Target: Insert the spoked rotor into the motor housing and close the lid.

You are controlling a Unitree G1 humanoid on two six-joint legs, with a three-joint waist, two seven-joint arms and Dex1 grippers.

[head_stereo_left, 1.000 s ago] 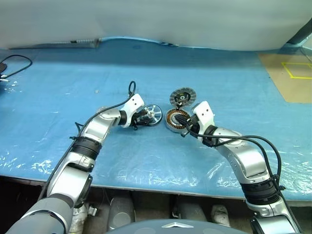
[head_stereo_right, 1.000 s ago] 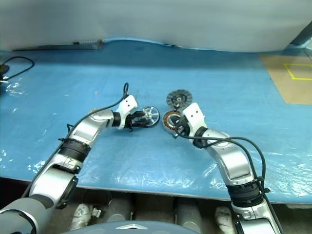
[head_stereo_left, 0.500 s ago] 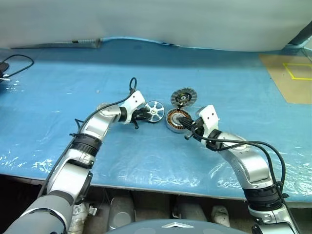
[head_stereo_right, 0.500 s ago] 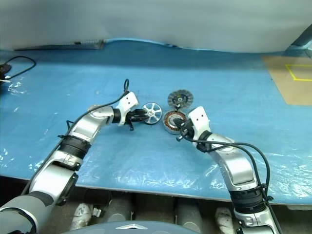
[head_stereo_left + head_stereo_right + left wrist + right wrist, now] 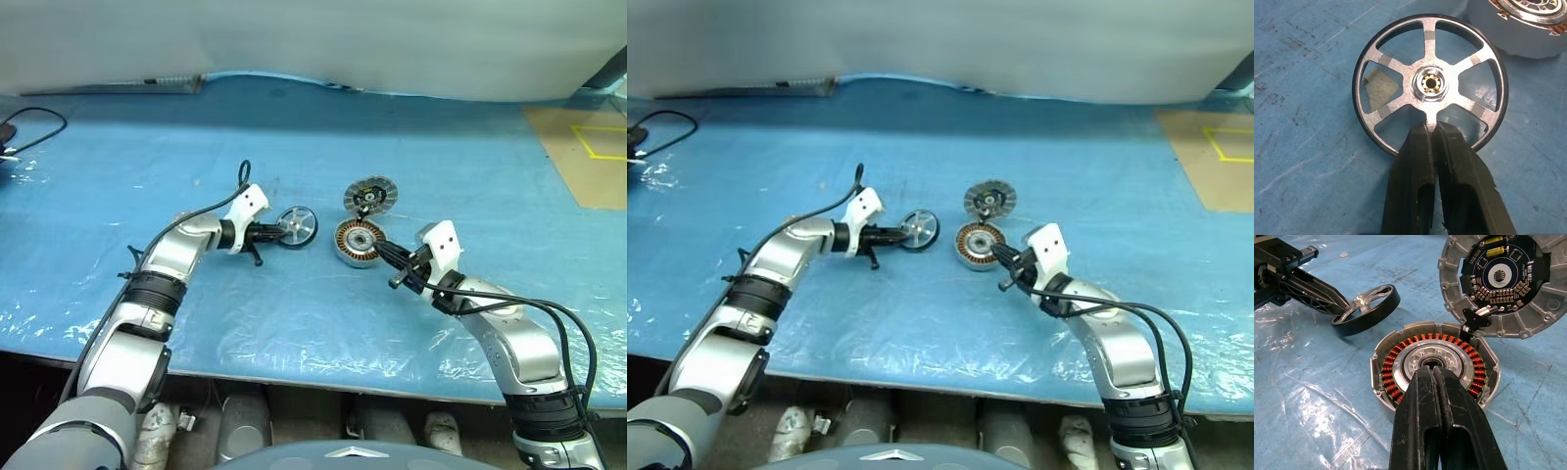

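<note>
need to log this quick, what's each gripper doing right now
Left gripper: shut on the spoked rotor, pinching a spoke.
Right gripper: shut, holding nothing.

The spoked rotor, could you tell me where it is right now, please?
In the left eye view the spoked rotor is tilted on the blue table cover, pinched by the left claw, just left of the motor housing.

One spoked rotor (image 5: 296, 225), one motor housing (image 5: 357, 242), one lid (image 5: 371, 195), two claws.
</note>
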